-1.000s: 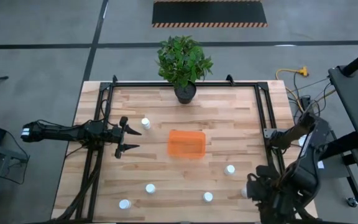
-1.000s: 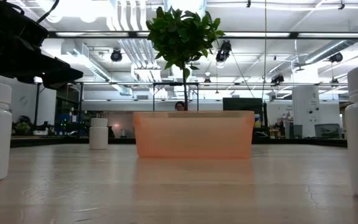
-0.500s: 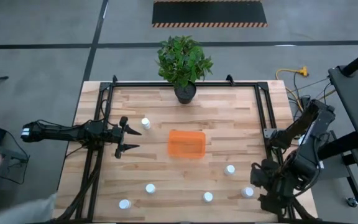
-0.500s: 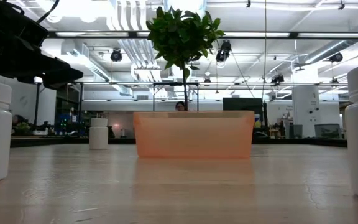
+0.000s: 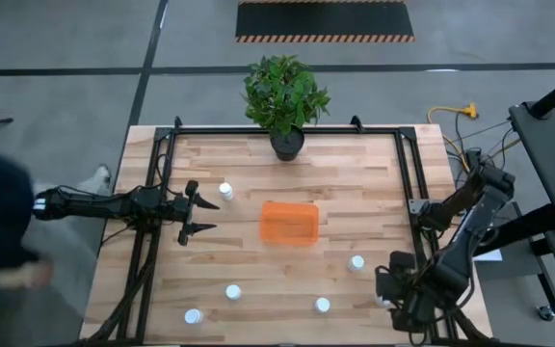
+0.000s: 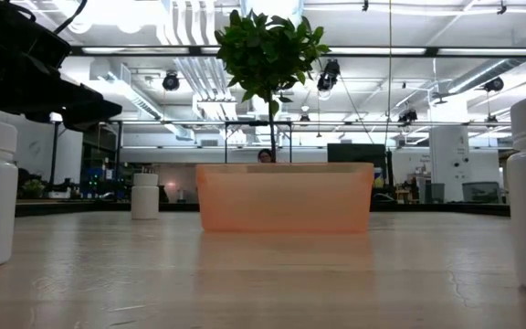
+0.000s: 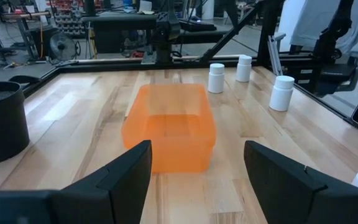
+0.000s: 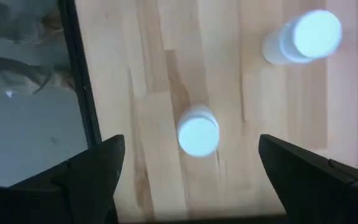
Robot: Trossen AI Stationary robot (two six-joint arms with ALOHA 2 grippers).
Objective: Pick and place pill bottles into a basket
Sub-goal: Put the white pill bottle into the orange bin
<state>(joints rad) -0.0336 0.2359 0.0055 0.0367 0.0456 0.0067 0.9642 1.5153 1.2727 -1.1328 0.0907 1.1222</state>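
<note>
The bench (image 5: 355, 183) carries everything: the orange basket (image 5: 290, 222) near its middle, with no bottle showing inside it, and the pill bottles standing apart around it. One bottle (image 5: 225, 191) stands on the left arm's side of the basket, just beside the left tool (image 5: 203, 214). Three more (image 5: 232, 291) (image 5: 193, 315) (image 5: 323, 305) stand along the near edge, and one (image 5: 356, 262) stands between the basket and the right arm.

The right arm hangs over the near right corner, and its wrist camera looks straight down. There a bottle (image 8: 198, 133) stands upright directly below the right tool (image 8: 191, 180), its round cap facing up between the two fingers, which are spread wide to either side without touching it. A second bottle (image 8: 303, 38) stands farther off. So the bottle's long axis runs vertically, in line with the tool's approach, and a straight descent should seat the fingers around it.

The left tool waits, fingers parted and empty, pointing at the basket (image 7: 169, 127) from the bench's left side. The right arm is clearly nearer this corner bottle.
</note>
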